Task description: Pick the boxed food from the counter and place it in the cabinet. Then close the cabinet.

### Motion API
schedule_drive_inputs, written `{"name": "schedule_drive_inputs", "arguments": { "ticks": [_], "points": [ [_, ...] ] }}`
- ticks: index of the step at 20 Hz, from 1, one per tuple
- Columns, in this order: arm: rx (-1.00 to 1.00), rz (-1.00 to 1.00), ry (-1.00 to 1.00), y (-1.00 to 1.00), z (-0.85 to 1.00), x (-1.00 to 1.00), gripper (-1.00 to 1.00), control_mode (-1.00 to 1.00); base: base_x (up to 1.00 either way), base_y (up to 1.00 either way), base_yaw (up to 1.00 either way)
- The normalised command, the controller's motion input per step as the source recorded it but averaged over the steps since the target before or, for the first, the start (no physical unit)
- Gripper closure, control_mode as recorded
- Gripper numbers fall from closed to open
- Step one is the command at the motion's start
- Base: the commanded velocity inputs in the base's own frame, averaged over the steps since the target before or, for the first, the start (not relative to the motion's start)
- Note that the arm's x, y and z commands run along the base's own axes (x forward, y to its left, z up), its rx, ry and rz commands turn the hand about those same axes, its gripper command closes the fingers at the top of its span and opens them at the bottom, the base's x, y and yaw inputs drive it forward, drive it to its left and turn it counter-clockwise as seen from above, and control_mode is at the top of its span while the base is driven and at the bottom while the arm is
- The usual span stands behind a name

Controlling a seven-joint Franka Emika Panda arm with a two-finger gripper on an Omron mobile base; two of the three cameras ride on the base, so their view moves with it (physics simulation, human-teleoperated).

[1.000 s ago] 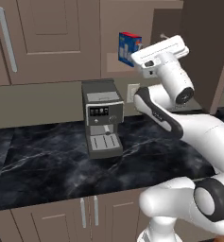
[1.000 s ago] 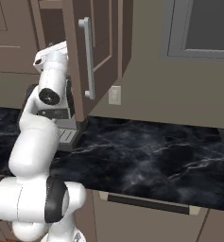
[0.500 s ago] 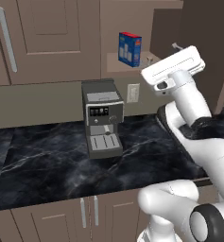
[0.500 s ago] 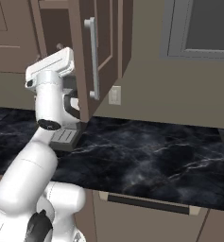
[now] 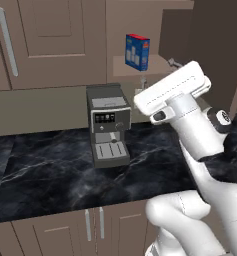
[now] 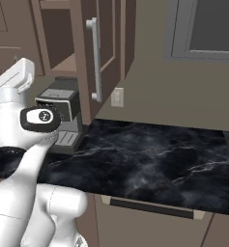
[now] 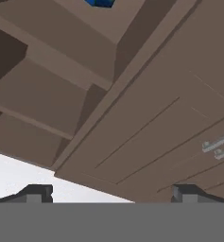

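The boxed food point(image 5: 137, 51), a red-topped carton with blue-and-white sides, stands upright on the tan shelf of the open cabinet point(image 5: 150, 65). In the hand view a blue corner of the boxed food point(image 7: 100, 2) shows at the top edge. My gripper point(image 7: 111, 194) is open and empty, its dark fingertips point(image 7: 35, 193) standing wide apart. The white hand point(image 5: 172, 90) hangs below and to the right of the shelf, apart from the carton, above the black counter point(image 5: 55, 175). The cabinet door point(image 6: 108, 48) stands swung open, its silver bar handle point(image 6: 94, 58) facing the room.
A grey coffee machine point(image 5: 109, 125) stands on the counter under the shelf, left of my arm. A closed wall cabinet point(image 5: 45, 40) lies to the left. The open door point(image 7: 179, 118) with its handle point(image 7: 217, 146) is to the right of the hand. A wall outlet point(image 6: 117, 97) sits behind.
The hand has drawn back from the carton on the shelf, sinking and moving away from the cabinet. The carton stays on the shelf. The jaws remain wide open.
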Motion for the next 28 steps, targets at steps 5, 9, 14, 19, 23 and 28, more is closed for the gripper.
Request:
{"name": "schedule_drive_inputs", "arguments": {
  "ticks": [5,9,14,19,23,28],
  "points": [
    [0.00,0.00,-0.01,0.03,0.00,-1.00,-1.00,-1.00,0.00,0.00,0.00],
    [0.00,0.00,0.00,-0.05,0.00,-1.00,-1.00,-1.00,0.00,0.00,0.00],
    [0.08,0.00,-0.01,-0.32,0.06,-1.00,-1.00,-1.00,0.00,0.00,0.00],
    [0.21,0.01,0.00,-0.82,0.18,-1.00,-1.00,-1.00,0.00,0.00,0.00],
    [0.26,0.05,0.00,-1.00,0.23,-1.00,-1.00,-1.00,0.00,0.00,0.00],
    [0.25,0.10,-0.01,-0.92,0.22,-1.00,-1.00,-1.00,0.00,0.00,0.00]
  ]
}}
